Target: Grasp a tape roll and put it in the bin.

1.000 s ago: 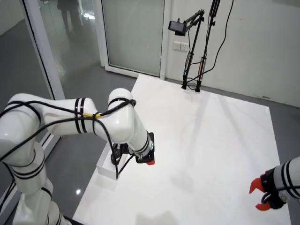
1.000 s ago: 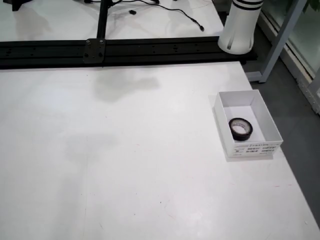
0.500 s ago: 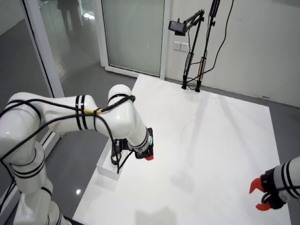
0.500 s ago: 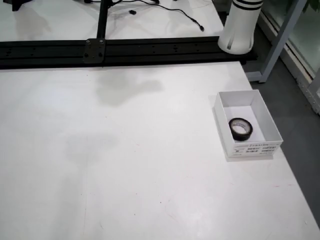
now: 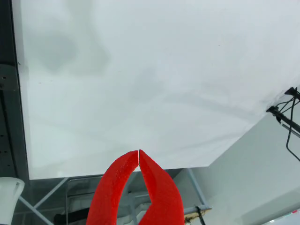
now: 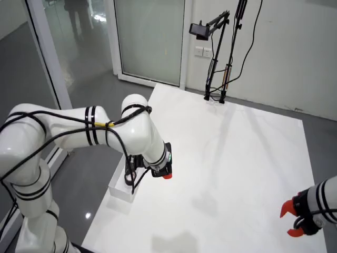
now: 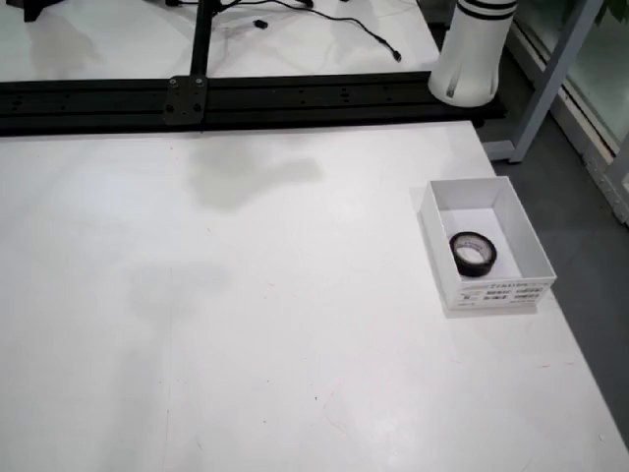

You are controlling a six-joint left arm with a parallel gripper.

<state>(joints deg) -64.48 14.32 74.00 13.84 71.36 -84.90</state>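
Observation:
A black tape roll lies flat inside the white open bin near the table's right edge in the overhead view. In the side view the same bin sits at the table's left edge, partly hidden by the white arm. My gripper hangs just right of the bin and above the table. In the wrist view its red fingers meet at the tips with nothing between them, over the bare white table. The gripper is out of the overhead view.
A second arm with a red gripper stays at the table's lower right corner in the side view. A camera stand rises at the far edge. A black rail and a white arm base line the overhead view's top.

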